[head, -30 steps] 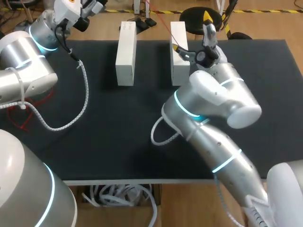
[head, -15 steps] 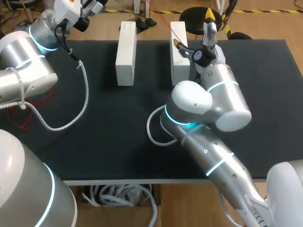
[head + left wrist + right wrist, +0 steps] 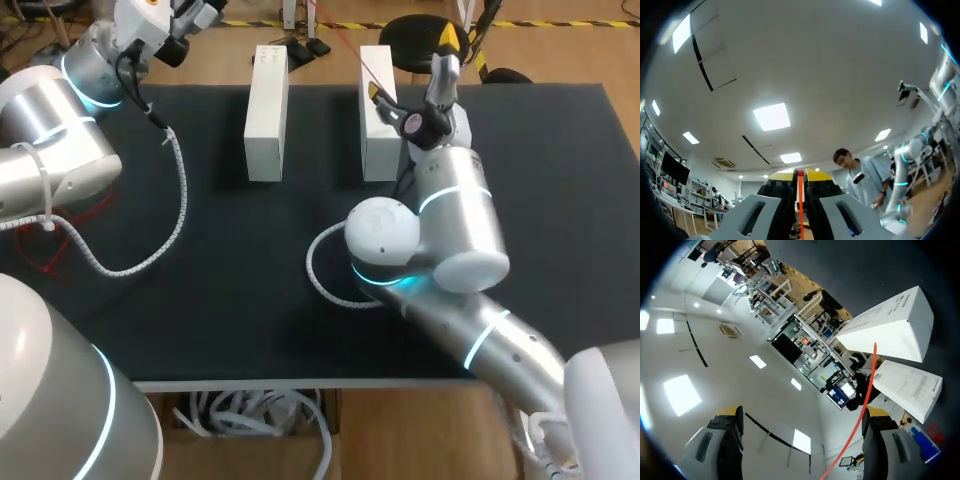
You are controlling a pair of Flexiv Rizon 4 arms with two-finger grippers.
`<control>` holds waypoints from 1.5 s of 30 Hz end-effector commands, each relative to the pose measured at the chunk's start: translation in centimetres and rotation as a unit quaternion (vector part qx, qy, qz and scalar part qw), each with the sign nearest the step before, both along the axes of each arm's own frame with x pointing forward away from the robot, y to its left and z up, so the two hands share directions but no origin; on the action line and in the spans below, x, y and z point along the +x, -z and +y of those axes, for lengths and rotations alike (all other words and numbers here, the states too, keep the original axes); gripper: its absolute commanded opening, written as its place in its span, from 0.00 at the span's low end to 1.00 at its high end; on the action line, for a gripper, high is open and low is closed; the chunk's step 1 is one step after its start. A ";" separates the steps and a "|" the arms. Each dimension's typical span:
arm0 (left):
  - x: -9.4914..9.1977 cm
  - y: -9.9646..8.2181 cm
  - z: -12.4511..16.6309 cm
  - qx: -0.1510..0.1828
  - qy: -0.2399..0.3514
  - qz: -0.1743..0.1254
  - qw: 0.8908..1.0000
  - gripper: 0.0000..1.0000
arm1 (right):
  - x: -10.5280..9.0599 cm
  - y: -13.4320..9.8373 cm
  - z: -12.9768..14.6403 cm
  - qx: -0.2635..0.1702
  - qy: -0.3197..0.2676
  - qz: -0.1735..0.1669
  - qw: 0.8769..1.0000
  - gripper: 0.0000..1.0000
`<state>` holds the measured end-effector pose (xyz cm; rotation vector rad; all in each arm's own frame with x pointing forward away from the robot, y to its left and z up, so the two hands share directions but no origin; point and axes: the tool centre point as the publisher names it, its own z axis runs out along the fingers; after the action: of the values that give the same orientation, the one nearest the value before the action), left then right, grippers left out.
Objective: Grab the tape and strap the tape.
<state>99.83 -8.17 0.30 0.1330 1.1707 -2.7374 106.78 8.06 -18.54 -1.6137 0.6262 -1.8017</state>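
The black table [image 3: 250,260] carries two white boxes standing upright near its far edge, the left box [image 3: 266,110] and the right box [image 3: 377,110], side by side with a gap between them; the tape [image 3: 345,48], a thin red-orange strand, runs slantwise above the far edge, from beyond the table down toward the top of the right box; the right arm [image 3: 450,230] comes in from the near right corner and reaches across to the far edge, just beside the right box; the right gripper [image 3: 410,65] stands there with its two yellow tips spread wide apart, one over the right box's top and the other out past the far edge; in the right wrist view the tape [image 3: 867,390] passes close along the inner side of one finger [image 3: 880,440] while the other finger stands well apart from it, so this hand grips nothing, and whether the strand touches the near finger I cannot tell; ahead of it lie the two boxes; the left arm [image 3: 60,130] sits over the far left corner, its white coiled cable [image 3: 181,200] drooping onto the table; in the left wrist view the left gripper [image 3: 800,175] has its fingers pressed together, pinching the tape [image 3: 800,200] in the seam between them.
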 end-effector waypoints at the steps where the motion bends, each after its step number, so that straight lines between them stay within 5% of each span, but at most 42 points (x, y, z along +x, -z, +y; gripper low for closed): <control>1: 0.1 0.1 0.0 -0.001 0.001 -0.001 1.000 0.00 | 0.1 0.5 0.0 0.005 0.021 -0.026 0.999 1.00; 29: 0.1 0.1 0.0 -0.001 0.001 -0.001 1.000 0.00 | -2.5 -1.2 0.3 0.024 0.026 -0.028 0.999 1.00; 45: 0.1 0.1 0.0 -0.001 0.001 -0.001 1.000 0.00 | -1.1 -0.6 -0.7 0.025 0.056 -0.019 0.998 1.00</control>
<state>99.83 -8.17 0.30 0.1330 1.1708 -2.7374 105.17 7.07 -17.57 -1.5441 0.7471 -1.8627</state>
